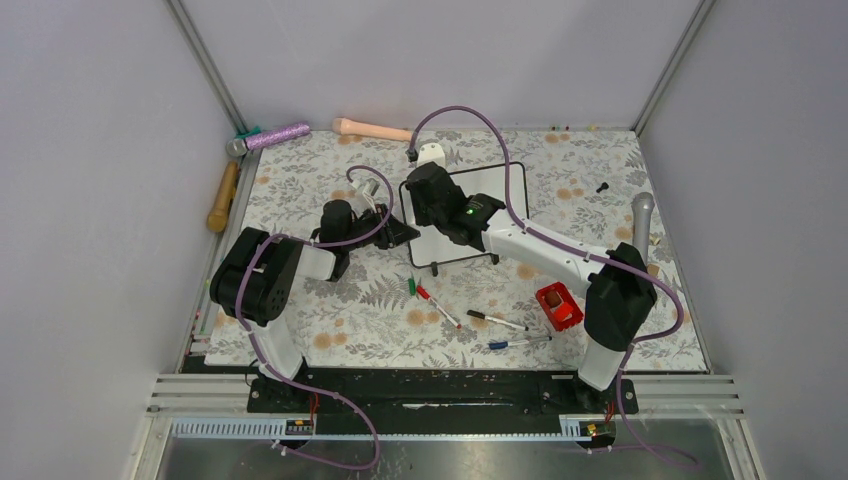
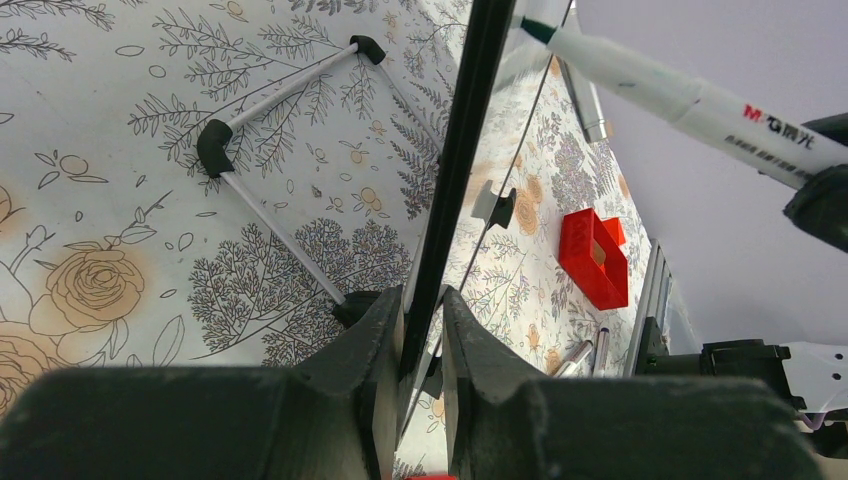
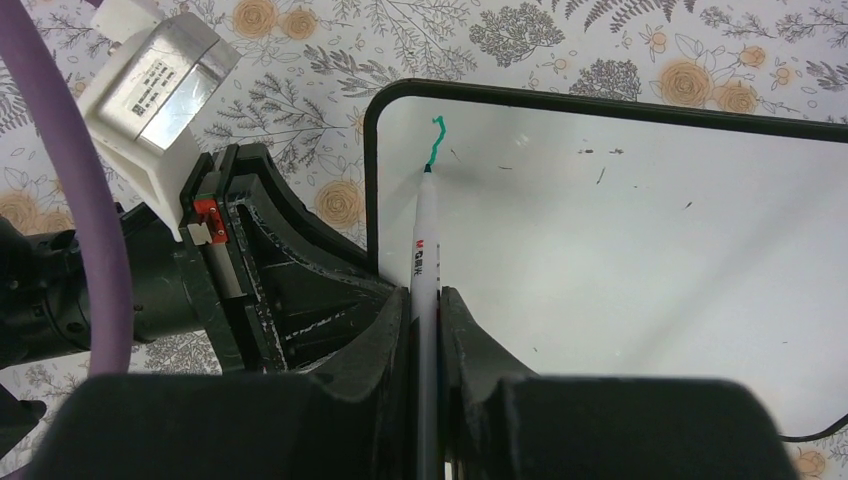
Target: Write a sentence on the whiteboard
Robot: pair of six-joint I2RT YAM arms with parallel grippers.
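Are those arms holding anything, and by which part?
The left end effector clamps the whiteboard by its black frame edge; the right end effector grips a marker by its barrel.

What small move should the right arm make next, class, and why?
Probably slide the green marker onward across the whiteboard to extend the letter: only one short green stroke sits near a corner, the right fingers grip the marker, and the left fingers clamp the board's frame.

Left arm (image 1: pixel 262 272) (elbow folded back) reaches inward, the left end effector (image 2: pixel 422 305) clamped on the edge of the whiteboard (image 3: pixel 620 260); right arm (image 1: pixel 545 250) stretches forward-left, the right end effector (image 3: pixel 427 300) pinching a marker (image 3: pixel 424 225).
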